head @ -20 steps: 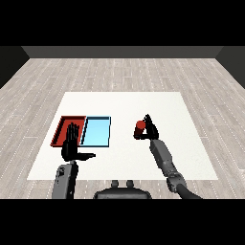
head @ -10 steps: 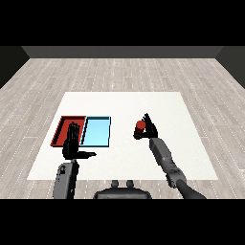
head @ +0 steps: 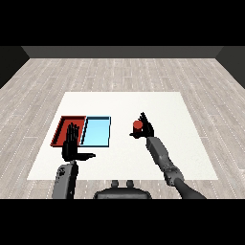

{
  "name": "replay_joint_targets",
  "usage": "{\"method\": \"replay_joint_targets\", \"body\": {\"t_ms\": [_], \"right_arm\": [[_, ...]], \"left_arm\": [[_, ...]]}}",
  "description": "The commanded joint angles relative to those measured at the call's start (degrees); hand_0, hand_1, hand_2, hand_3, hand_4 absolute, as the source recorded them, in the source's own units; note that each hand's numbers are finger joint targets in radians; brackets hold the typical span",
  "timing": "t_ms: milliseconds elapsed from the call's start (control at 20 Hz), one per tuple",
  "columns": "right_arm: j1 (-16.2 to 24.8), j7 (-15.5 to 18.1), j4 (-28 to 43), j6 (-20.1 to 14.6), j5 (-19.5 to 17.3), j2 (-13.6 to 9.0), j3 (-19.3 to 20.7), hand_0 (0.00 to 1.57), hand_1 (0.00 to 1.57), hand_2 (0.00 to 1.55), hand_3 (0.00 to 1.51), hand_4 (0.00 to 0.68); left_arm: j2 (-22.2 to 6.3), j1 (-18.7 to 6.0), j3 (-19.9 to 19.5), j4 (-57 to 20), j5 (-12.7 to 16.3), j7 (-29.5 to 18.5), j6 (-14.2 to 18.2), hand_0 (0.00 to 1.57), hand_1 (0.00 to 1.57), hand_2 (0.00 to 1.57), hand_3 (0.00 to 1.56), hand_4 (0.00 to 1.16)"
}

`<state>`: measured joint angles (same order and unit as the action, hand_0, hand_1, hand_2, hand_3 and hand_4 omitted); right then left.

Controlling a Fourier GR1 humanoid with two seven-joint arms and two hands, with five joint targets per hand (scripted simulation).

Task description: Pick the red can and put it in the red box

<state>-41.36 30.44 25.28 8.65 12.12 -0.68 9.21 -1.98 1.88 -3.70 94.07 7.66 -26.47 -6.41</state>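
Right of the trays, right hand curls round red can.

one red can, two trays, two robot hands, one table

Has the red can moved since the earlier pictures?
Yes. The red can, held in the right hand, has shifted slightly left, toward the light blue tray.

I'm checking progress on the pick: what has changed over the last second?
Very little. The right hand stays by the red can, right of the light blue tray; any drift is slight. The left hand remains raised and open near the red tray. Both trays are unmoved.
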Motion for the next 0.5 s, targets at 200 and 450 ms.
{"method": "replay_joint_targets", "body": {"t_ms": [200,450], "right_arm": [[-1.5,-1.1,-2.7,-2.0,0.0,0.4,0.7,0.00,0.00,0.00,0.00,0.000],[-5.6,2.3,-10.8,-3.3,-0.1,0.6,0.6,0.00,0.00,0.00,0.00,0.000]], "left_arm": [[0.6,-2.0,-0.3,-3.5,-1.0,-2.0,1.0,0.00,0.00,0.00,0.00,0.00],[-0.5,-1.3,-0.7,0.3,1.4,1.3,-0.5,0.00,0.00,0.00,0.00,0.00]]}}
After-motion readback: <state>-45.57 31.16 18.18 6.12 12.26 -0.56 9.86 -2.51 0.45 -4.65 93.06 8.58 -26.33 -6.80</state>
